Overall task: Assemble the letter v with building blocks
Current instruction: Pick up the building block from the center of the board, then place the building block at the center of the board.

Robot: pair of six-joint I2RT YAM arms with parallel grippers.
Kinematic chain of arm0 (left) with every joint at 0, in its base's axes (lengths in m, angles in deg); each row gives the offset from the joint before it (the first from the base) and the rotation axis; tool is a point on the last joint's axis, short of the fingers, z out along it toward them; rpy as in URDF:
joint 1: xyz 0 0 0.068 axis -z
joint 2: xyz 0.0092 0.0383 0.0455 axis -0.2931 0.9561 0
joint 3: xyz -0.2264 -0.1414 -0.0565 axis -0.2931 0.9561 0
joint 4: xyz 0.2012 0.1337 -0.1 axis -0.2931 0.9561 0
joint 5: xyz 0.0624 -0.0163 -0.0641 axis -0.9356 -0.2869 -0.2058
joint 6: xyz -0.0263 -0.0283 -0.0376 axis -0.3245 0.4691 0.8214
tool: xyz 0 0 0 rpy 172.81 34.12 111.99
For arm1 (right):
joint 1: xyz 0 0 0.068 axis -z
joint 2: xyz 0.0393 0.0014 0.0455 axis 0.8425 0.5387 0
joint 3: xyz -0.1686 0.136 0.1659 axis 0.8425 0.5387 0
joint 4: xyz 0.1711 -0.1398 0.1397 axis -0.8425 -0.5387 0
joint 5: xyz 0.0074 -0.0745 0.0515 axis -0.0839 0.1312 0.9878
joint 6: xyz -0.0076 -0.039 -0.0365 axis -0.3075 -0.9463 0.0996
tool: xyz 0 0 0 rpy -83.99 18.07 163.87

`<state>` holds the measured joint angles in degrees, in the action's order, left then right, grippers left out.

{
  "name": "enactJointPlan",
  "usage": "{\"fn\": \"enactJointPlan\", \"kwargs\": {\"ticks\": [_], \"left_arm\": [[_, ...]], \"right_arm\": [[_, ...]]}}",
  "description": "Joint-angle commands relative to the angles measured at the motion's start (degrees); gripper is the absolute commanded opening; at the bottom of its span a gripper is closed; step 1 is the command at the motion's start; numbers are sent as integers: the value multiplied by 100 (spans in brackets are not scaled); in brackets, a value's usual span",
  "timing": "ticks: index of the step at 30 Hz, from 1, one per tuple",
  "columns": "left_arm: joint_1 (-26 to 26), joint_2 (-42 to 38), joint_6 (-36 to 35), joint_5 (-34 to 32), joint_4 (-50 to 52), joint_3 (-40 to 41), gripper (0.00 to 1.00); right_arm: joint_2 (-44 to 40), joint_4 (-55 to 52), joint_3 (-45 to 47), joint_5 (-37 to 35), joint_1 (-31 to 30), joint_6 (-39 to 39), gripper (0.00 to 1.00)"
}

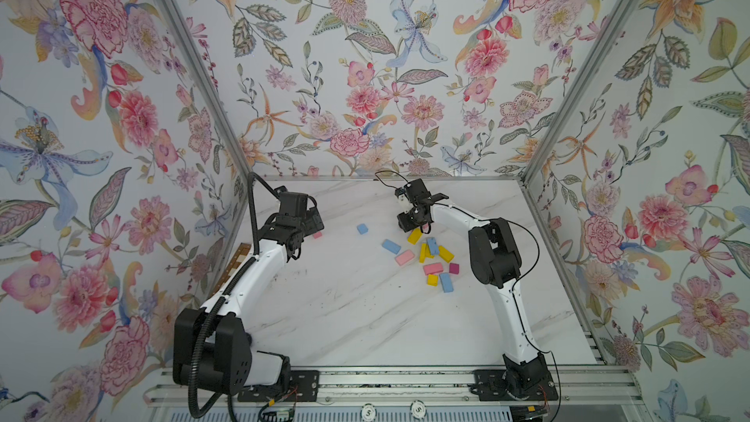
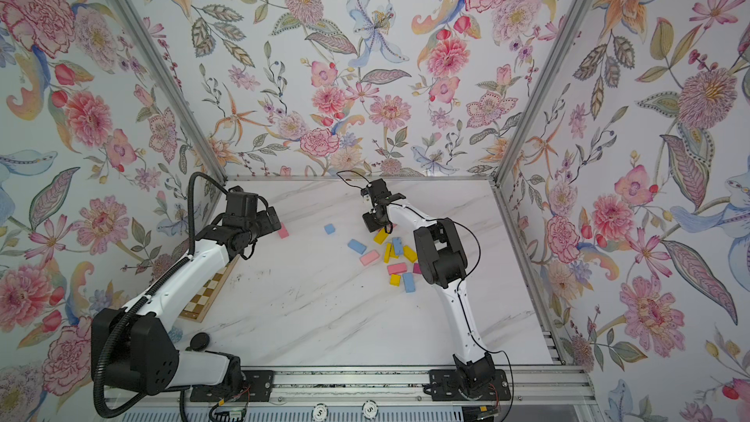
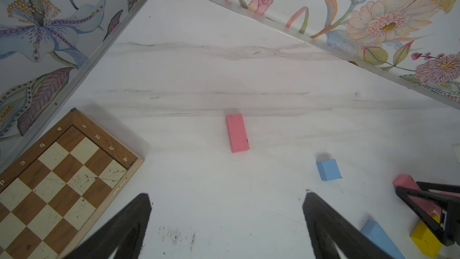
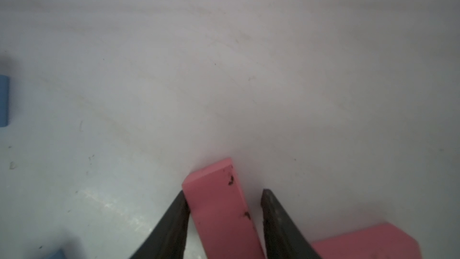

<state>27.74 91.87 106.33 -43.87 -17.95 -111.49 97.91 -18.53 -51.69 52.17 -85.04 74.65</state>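
My left gripper [image 3: 227,195] stands wide open above the bench [image 1: 345,318]. A pink block [image 3: 237,133] lies flat ahead of it, toward the far left corner, near the chessboard [image 3: 62,183] at the left edge. My right gripper [image 4: 224,191] has narrowed round a second pink block [image 4: 221,210]. One finger touches it and the other shows a sliver of gap, so I cannot tell if it is clamped. The other blocks [image 1: 432,257] lie scattered right of the bench's middle.

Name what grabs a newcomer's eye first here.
The loud floral wallpaper on the walls. Then the jumble of pastel blocks right of centre on the table, where the right pincer straddles a pink block. A lone pink block lies before the open left pincer.
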Motion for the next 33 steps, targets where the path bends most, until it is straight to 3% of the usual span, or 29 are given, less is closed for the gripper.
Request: {"fn": "enactJointPlan", "kwargs": {"ticks": [1,7,15,24,33], "left_arm": [[-69,85,-34,99,323,-39,99],[-340,75,178,1521,-6,255,99],[-930,136,775,2923,-436,651,99],[-1750,304,1220,3503,-578,1125,99],[-2214,201,1430,3910,-875,1657,99]], "right_arm": [[-4,-264,186,-196,-92,31,37],[-597,-272,159,-465,-494,279,27],[-665,-270,-310,-472,-1503,716,29],[367,-271,-1541,-297,-2171,1286,30],[971,-278,-1976,-32,-2288,1659,33]]}}
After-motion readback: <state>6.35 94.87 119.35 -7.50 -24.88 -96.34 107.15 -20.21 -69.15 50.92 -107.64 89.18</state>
